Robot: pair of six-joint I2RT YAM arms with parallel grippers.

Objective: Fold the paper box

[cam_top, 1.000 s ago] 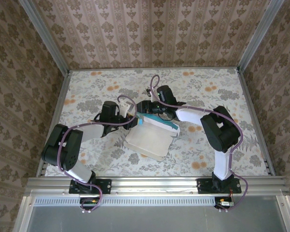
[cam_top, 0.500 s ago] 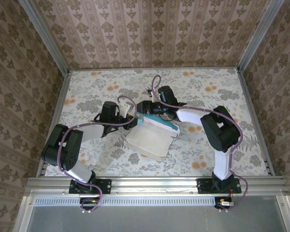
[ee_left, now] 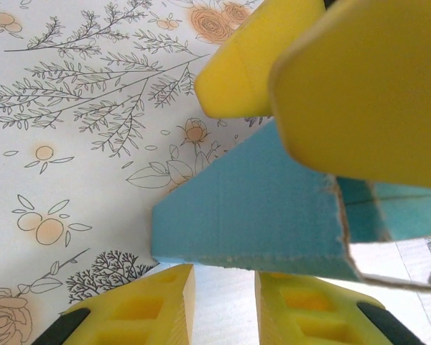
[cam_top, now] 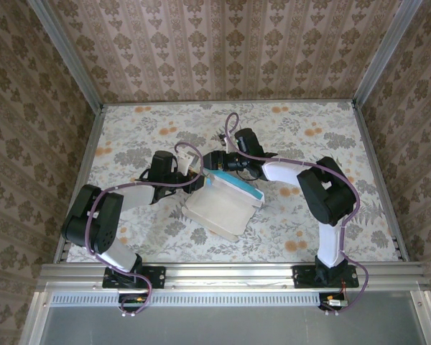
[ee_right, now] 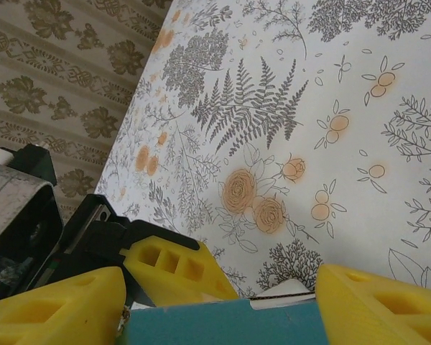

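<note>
Floral-print table (cam_top: 323, 129), mid-area: left gripper (cam_top: 199, 180) sits at the left far corner of the turquoise, off-white-lined card paper box (cam_top: 221, 208); grip undeterminable. Box has shifted slightly left. Right gripper (cam_top: 216, 161), at the box's far edge, has spread wider, released.

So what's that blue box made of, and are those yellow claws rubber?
The paper box looks like thin card. It is matt turquoise outside and off-white inside, and one crease has a ragged, fibrous torn edge. The left gripper's fingers look like matt yellow plastic, moulded or printed, with hollow pockets. From their look alone, firm rubber can't be ruled out.
</note>
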